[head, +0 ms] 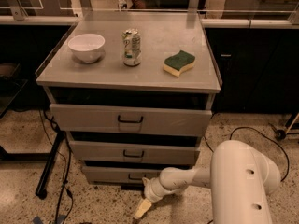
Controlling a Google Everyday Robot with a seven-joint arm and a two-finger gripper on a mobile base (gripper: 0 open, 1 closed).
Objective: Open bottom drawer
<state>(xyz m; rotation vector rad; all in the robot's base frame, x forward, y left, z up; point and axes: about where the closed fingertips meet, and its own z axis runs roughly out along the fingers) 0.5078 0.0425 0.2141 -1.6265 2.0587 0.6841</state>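
Fingers (142, 209), spread open (tips floorward), hang just below bottom drawer (107, 175).

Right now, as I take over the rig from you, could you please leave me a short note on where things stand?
The hand is low, near the floor, just below and in front of the bottom drawer. It is not on the handle.
Bottom drawer: lowest of the three fronts, looks shut; none of its inside shows.
Done: the arm is at the foot of the cabinet; no grasp yet.
Left: raise the hand to the handle, grip it, pull the drawer out.
On top, not part of the job: bowl, can, sponge.
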